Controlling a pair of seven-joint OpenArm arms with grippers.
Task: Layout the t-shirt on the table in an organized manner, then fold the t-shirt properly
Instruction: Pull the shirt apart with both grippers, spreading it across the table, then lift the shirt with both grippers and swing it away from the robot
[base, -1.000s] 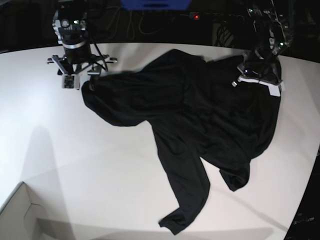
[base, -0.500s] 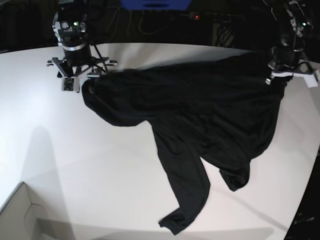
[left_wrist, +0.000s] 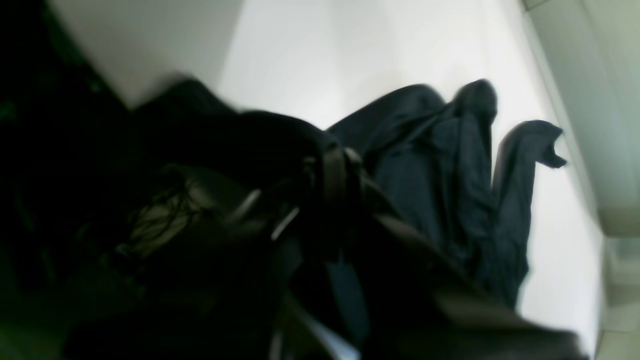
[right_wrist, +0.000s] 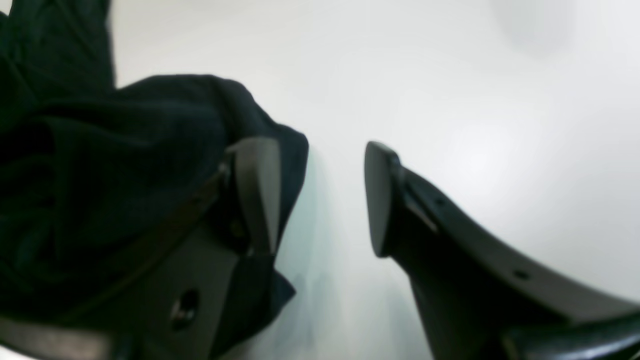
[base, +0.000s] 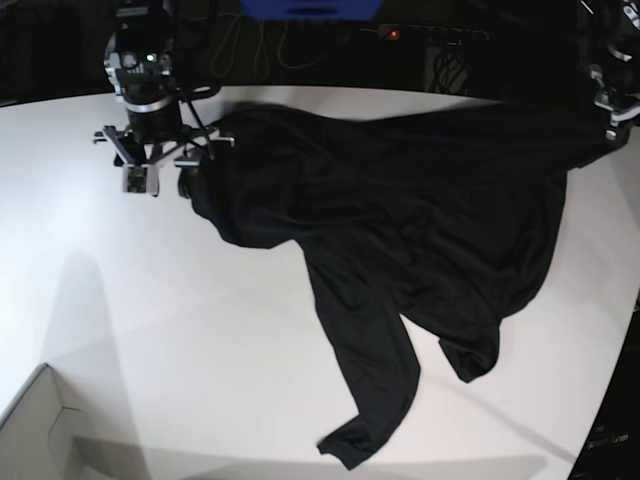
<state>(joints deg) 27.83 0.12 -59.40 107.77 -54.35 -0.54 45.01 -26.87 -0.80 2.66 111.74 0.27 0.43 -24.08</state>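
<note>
The shirt (base: 400, 230) lay spread over the upper and middle part of the table (base: 150, 330) in the base view, black against white. One edge was drawn taut toward the upper right corner of the frame, where the left gripper (base: 612, 118) stood at the table's edge. That gripper was pinched together on the cloth: in the left wrist view the dark fingers (left_wrist: 330, 175) met at the centre of the frame with fabric bunched around them, and the rest of the shirt (left_wrist: 450, 190) trailed off to the right over the white surface (left_wrist: 350, 60). That view was dim and blurred, so the exact fold caught there could not be made out.

At the upper left of the base view the right gripper (base: 152, 172) sat just beside the shirt's other end. Its jaws stood apart. In the right wrist view bare table (right_wrist: 450, 90) showed between the two fingers (right_wrist: 380, 200), while the left finger lay against a heap of black cloth (right_wrist: 100, 175); nothing was clamped.

A sleeve ran down toward the bottom centre of the base frame, its cuff near the lower edge. A second, shorter fold ended lower right. A white box (base: 40, 430) corner showed at the bottom left.
</note>
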